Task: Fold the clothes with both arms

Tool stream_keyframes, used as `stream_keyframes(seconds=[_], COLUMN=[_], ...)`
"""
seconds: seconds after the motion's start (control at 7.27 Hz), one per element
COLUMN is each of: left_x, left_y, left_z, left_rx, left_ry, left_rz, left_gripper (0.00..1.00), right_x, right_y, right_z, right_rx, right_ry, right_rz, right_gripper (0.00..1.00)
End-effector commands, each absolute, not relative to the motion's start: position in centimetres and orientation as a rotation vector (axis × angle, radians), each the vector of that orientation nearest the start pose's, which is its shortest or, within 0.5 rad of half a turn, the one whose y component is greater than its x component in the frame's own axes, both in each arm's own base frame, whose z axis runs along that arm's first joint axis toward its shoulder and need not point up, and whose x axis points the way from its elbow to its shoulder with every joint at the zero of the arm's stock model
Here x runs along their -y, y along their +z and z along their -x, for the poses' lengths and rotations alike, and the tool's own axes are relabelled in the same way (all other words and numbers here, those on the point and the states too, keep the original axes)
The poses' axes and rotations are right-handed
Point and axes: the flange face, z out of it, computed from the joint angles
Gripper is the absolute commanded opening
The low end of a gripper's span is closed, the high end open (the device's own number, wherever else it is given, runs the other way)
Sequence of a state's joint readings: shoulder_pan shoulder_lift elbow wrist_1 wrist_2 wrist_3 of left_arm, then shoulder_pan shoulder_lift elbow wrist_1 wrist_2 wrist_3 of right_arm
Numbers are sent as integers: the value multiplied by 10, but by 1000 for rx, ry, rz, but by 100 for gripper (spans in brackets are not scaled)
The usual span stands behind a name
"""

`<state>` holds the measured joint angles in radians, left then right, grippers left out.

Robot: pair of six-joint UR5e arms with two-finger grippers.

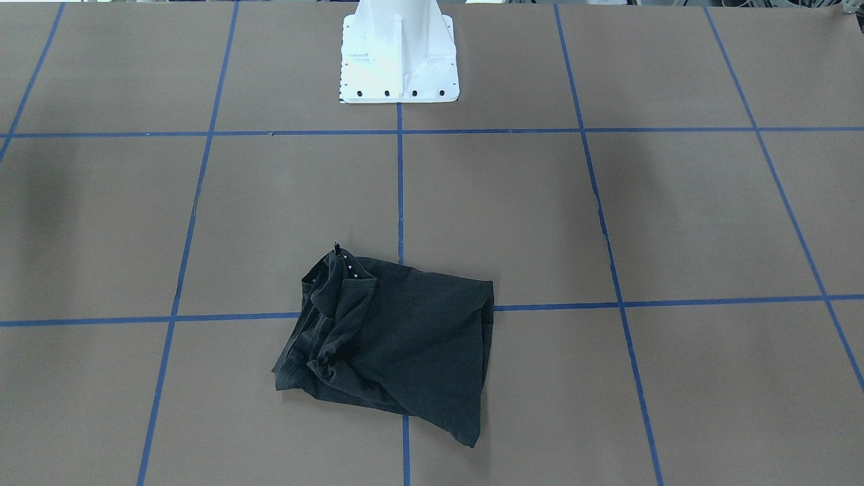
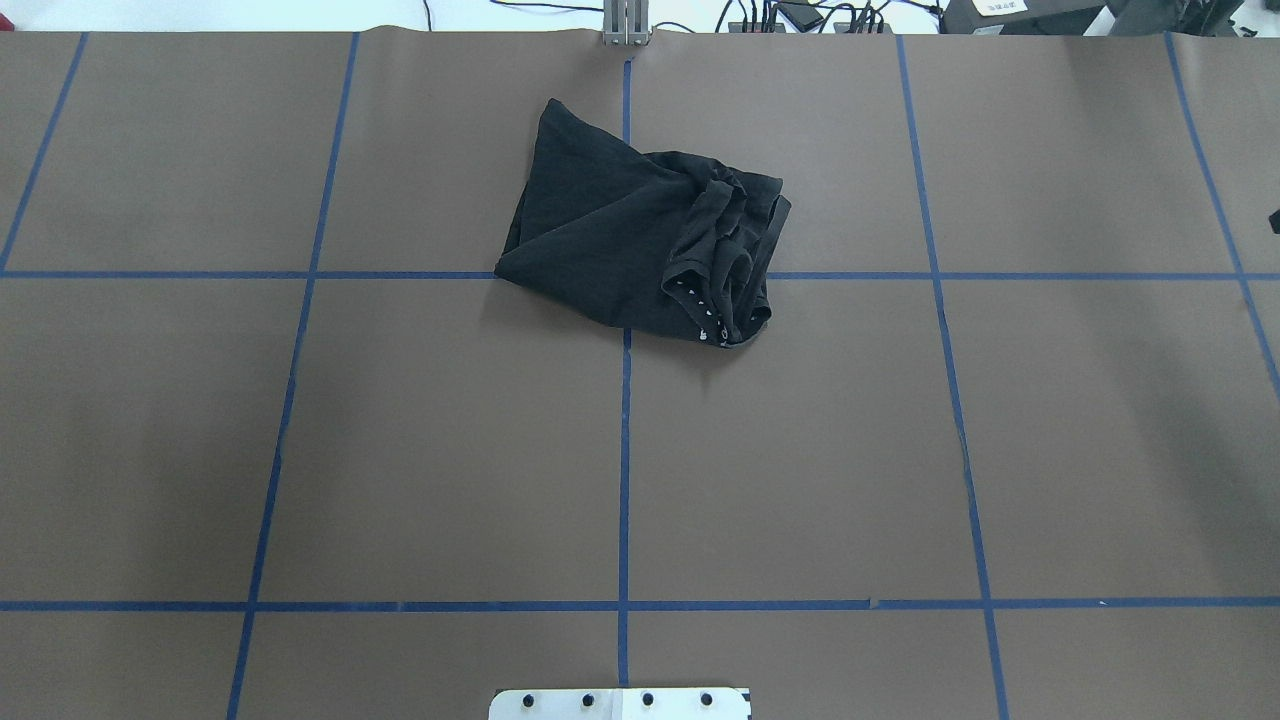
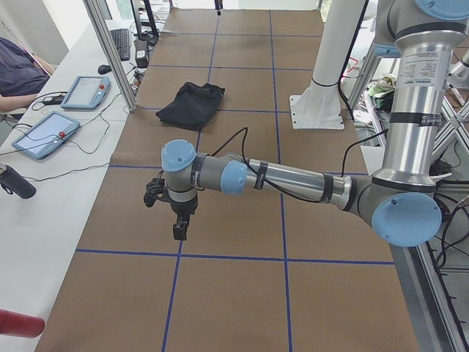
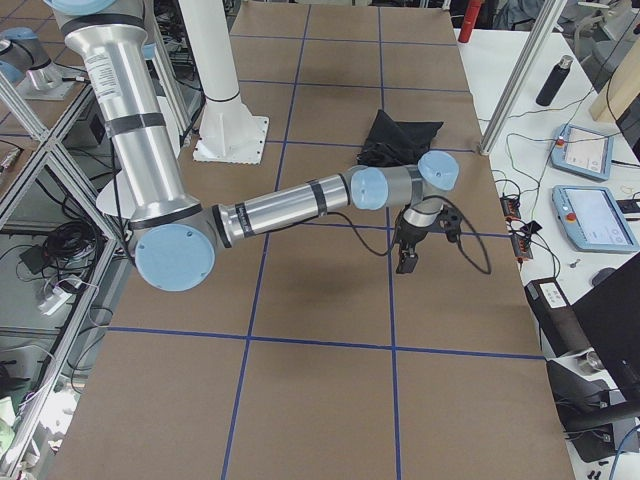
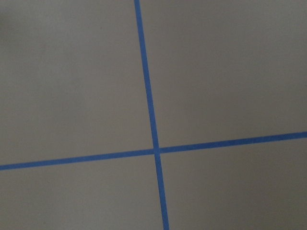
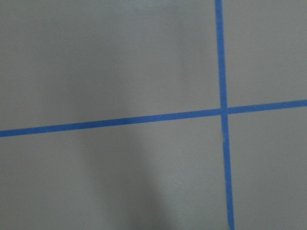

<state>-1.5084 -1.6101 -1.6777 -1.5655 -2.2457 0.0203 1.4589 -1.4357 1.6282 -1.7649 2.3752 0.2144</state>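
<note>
brown gridded table (image 2: pixel 450 450) is bearing one crumpled black t-shirt (image 2: pixel 610 240); one left gripper (image 3: pixel 179 231) and one right gripper (image 4: pixel 408 262) are hovering well apart from it, both open.

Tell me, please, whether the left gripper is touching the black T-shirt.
Apart. The exterior left view shows the left gripper above bare table, with an open stretch of it between the gripper and the T-shirt.

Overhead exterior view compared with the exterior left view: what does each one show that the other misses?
Only overhead: small white marks on the crumpled black T-shirt. Only exterior left: the left arm, the left gripper hanging above the table, two tablets and a person's sleeve. Both: the T-shirt, the taped brown table and the white pedestal base.
</note>
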Motion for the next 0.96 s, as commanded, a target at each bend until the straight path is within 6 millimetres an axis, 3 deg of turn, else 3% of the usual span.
stream_keyframes(seconds=[0.0, 0.14, 0.28, 0.83], left_x=[475, 460, 460, 464], left_y=[635, 642, 641, 635], left_z=[61, 79, 88, 96], left_rx=[-687, -757, -769, -668], left_ry=[218, 164, 136, 154], left_rz=[-104, -108, -114, -139], left_gripper=[100, 100, 100, 100], right_x=[517, 500, 492, 476], right_y=[603, 602, 602, 623], right_z=[-25, -30, -31, -35], right_rx=[787, 787, 784, 723], right_ry=[153, 157, 156, 169], right_rz=[159, 152, 150, 173], right_gripper=[100, 100, 100, 100])
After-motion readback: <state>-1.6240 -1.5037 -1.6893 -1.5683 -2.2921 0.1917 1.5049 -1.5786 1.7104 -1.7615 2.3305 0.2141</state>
